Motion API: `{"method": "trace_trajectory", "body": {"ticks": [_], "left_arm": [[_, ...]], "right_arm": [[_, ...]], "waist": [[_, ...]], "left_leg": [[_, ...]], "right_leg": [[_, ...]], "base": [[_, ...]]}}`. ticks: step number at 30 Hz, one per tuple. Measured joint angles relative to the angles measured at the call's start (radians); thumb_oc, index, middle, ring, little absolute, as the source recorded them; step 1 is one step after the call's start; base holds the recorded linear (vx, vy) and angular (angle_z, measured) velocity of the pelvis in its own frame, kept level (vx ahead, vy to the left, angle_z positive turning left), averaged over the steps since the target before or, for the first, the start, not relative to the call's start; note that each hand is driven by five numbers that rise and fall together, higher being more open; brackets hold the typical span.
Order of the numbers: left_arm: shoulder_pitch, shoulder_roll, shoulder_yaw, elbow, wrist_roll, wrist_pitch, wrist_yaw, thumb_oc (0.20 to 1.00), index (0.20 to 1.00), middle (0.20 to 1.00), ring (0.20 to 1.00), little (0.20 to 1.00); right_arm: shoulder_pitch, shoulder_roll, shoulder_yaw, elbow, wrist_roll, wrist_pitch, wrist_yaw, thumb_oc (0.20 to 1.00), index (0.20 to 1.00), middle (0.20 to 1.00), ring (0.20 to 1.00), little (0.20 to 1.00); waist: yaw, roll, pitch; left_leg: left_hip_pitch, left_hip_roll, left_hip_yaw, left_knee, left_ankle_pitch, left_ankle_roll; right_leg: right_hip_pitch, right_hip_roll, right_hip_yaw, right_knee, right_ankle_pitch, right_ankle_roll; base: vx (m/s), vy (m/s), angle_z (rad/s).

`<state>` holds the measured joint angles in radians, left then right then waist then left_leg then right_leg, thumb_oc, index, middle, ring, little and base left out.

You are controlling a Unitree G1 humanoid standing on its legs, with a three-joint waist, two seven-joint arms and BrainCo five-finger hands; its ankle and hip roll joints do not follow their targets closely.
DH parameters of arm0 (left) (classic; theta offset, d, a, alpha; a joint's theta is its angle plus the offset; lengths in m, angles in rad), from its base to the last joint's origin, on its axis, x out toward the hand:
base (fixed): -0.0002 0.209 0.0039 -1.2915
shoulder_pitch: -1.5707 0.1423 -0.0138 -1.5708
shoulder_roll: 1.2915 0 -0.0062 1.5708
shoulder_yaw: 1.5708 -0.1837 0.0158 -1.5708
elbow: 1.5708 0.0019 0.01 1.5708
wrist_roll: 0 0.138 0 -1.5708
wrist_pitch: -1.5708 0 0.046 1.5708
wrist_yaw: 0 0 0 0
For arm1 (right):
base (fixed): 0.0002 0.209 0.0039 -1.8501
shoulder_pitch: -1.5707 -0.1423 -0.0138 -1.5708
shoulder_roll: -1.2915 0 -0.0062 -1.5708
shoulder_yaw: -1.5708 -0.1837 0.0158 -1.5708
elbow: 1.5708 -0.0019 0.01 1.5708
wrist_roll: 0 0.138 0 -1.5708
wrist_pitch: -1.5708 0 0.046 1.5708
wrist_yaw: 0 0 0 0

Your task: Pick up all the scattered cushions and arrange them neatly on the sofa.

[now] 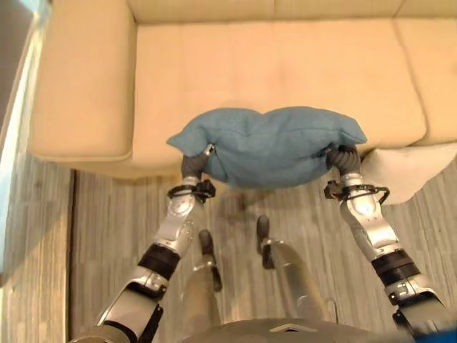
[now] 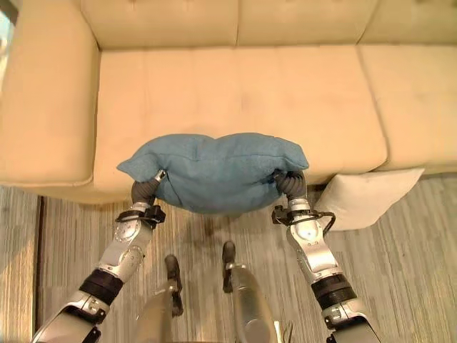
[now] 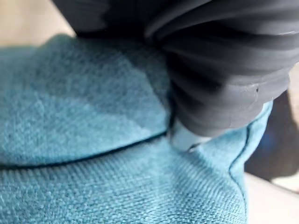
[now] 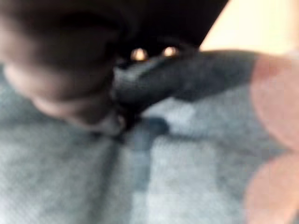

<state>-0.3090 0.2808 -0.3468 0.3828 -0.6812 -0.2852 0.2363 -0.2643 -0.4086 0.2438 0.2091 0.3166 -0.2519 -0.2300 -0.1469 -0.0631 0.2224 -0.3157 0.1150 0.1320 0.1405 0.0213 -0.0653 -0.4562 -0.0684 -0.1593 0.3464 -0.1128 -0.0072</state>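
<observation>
Blue cushion (image 1: 268, 144) is off the floor, carried between both hands in front of the beige sofa (image 1: 235, 64), over the front edge of the seat. It sags a little in the middle, with its corners sticking out past each wrist.

Left hand (image 1: 191, 166) is at the cushion's left end, dark ribbed cover pressed against the fabric. Fingers are buried in or behind the cloth; cannot tell if they are curled or straight. The left wrist view shows blue weave up against the cover.

Right hand (image 2: 289, 183) is at the cushion's right end, set the same way, fingers hidden by the cushion; cannot tell their state either.

A white cushion (image 2: 365, 196) lies on the striped floor (image 2: 400, 264), touching the sofa's front edge, just beside the right arm.
</observation>
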Motion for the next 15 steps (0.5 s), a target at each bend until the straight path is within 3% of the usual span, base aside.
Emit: {"method": "trace_trajectory", "body": {"ticks": [4, 6, 8, 11, 12, 13, 15], "left_arm": [[0.033, -0.001, -0.019, 0.000, 0.002, 0.005, -0.001, 0.200, 0.200, 0.200, 0.200, 0.200], [0.048, 0.001, -0.025, 0.002, 0.005, 0.013, -0.002, 0.200, 0.200, 0.200, 0.200, 0.200], [0.060, -0.006, -0.027, 0.003, 0.005, 0.016, -0.002, 0.200, 0.200, 0.200, 0.200, 0.200], [0.125, -0.001, -0.018, 0.002, 0.005, 0.020, -0.005, 0.200, 0.200, 0.200, 0.200, 0.200], [0.147, -0.004, -0.016, 0.001, 0.005, 0.020, -0.011, 0.200, 0.200, 0.200, 0.200, 0.200], [0.159, -0.009, -0.016, 0.002, 0.005, 0.022, -0.013, 0.200, 0.200, 0.200, 0.200, 0.200], [0.193, 0.003, -0.015, 0.002, 0.006, 0.031, -0.020, 0.200, 0.200, 0.200, 0.200, 0.200]], "right_arm": [[0.029, -0.004, -0.007, 0.002, -0.011, 0.009, 0.000, 0.200, 0.200, 0.200, 0.200, 0.200], [0.037, 0.000, -0.001, 0.010, -0.011, 0.029, -0.003, 0.200, 0.200, 0.200, 0.200, 0.200], [0.043, -0.004, -0.002, 0.012, -0.011, 0.031, -0.008, 0.200, 0.200, 0.200, 0.200, 0.200], [0.075, -0.002, 0.015, 0.014, -0.027, 0.046, 0.011, 0.200, 0.200, 0.200, 0.200, 0.200], [0.089, -0.007, 0.022, 0.014, -0.030, 0.051, 0.022, 0.200, 0.200, 0.200, 0.200, 0.200], [0.103, -0.005, 0.023, 0.014, -0.029, 0.054, 0.025, 0.200, 0.200, 0.200, 0.200, 0.200], [0.127, 0.000, 0.048, 0.013, -0.035, 0.071, 0.034, 0.200, 0.200, 0.200, 0.200, 0.200]], "waist": [[0.005, 0.012, -0.048], [0.012, -0.003, -0.044], [0.061, -0.012, -0.047], [0.091, 0.011, -0.067], [0.090, 0.038, -0.083], [0.084, 0.050, -0.096], [0.082, 0.005, -0.126]], "left_leg": [[0.096, 0.004, 0.013, -0.087, 0.011, -0.010], [0.062, 0.004, 0.004, 0.050, -0.022, -0.039], [0.048, -0.006, -0.003, -0.052, -0.013, -0.032], [0.045, 0.009, 0.016, -0.123, 0.026, -0.006], [0.060, 0.018, 0.021, -0.124, 0.018, 0.000], [0.064, 0.021, 0.017, -0.121, 0.056, 0.010], [0.121, -0.031, 0.082, -0.131, 0.058, 0.027]], "right_leg": [[0.076, 0.015, -0.001, -0.028, -0.005, -0.001], [0.170, 0.016, 0.033, -0.115, 0.008, -0.046], [0.233, 0.015, 0.062, -0.206, 0.049, -0.046], [0.315, 0.027, 0.088, -0.234, 0.032, -0.014], [0.330, 0.037, 0.094, -0.231, 0.018, 0.004], [0.338, 0.037, 0.103, -0.227, 0.006, 0.018], [0.342, -0.021, 0.163, -0.197, -0.024, 0.064]], "base": [[0.30, 0.075, 0.01], [0.25, 0.053, 0.10], [0.35, 0.146, -0.23], [0.28, 0.121, -0.45], [0.33, 0.169, -0.48], [0.38, 0.253, -0.57], [0.29, 0.231, -0.62]]}}
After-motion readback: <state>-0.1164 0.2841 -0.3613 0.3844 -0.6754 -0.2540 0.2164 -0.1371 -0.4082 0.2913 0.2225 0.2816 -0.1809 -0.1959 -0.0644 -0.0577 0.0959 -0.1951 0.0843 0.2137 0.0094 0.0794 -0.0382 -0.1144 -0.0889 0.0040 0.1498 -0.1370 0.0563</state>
